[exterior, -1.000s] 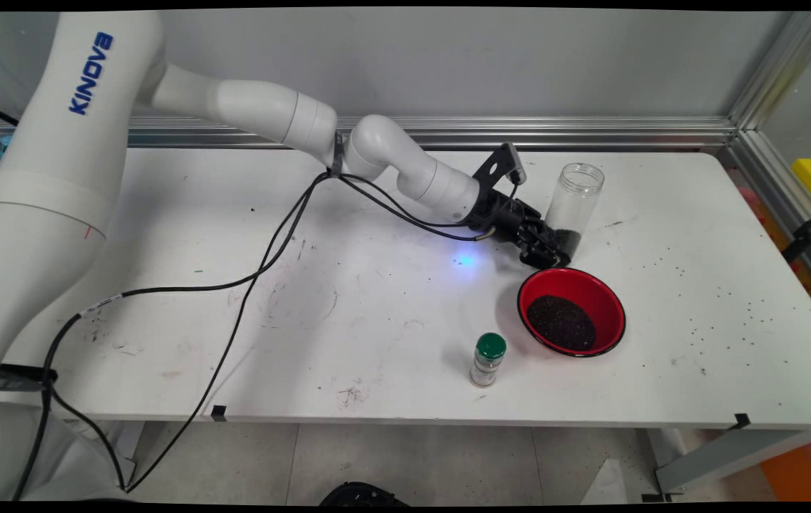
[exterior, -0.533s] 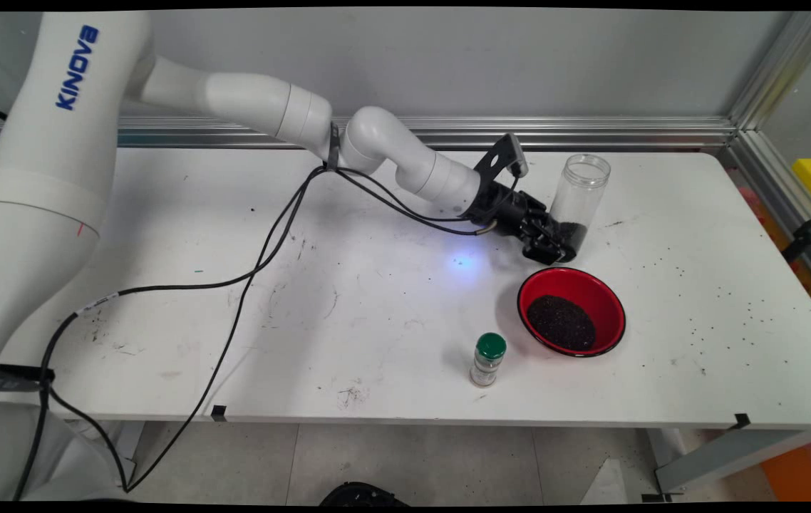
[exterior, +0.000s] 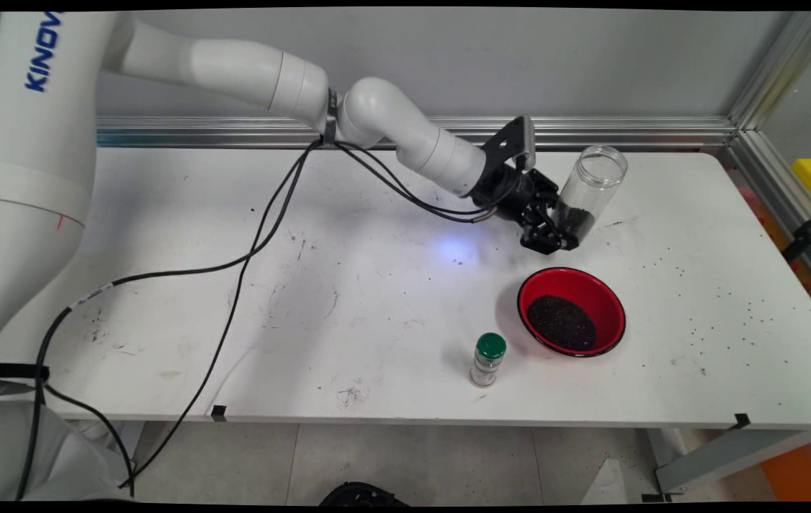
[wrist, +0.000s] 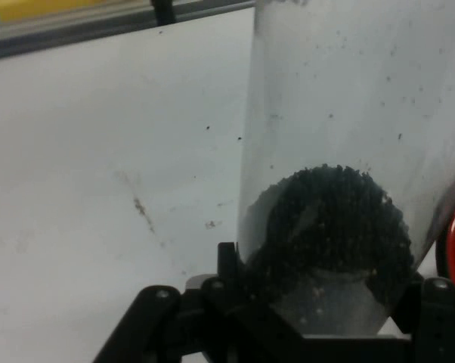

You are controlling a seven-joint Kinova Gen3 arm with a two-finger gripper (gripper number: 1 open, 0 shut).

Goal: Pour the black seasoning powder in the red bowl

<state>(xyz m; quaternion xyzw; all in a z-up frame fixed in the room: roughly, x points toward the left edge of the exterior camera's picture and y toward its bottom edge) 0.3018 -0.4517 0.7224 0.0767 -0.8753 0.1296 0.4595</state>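
The black end effector [exterior: 554,229] is clamped on the lower part of a clear open-topped jar [exterior: 589,191], its 2 fingers pressed against the jar's sides near the base. In the hand view the jar [wrist: 348,151] fills the right half of the picture, rising from between the fingers [wrist: 226,265] of the end effector [wrist: 326,302], and a mound of dark granules [wrist: 333,219] sits in its bottom. In the main view the jar is tilted, its open mouth leaning up and to the right, and its base is lifted clear of the white counter [exterior: 377,306]; the same dark granules [exterior: 576,217] lie against its lower end. Just below and in front of the held jar stands a red bowl [exterior: 608,303] with a black rim, apart from the end effector, holding a round heap of dark grains [exterior: 561,322]. To the left of the bowl, near it but not touching, a small shaker bottle with a green cap [exterior: 488,359] stands upright. Small dark specks [exterior: 733,303] are scattered over the right part of the counter, and scuff marks [exterior: 291,285] show on its middle and left. Black cables [exterior: 234,278] hang from the arm and trail down over the counter's front edge.
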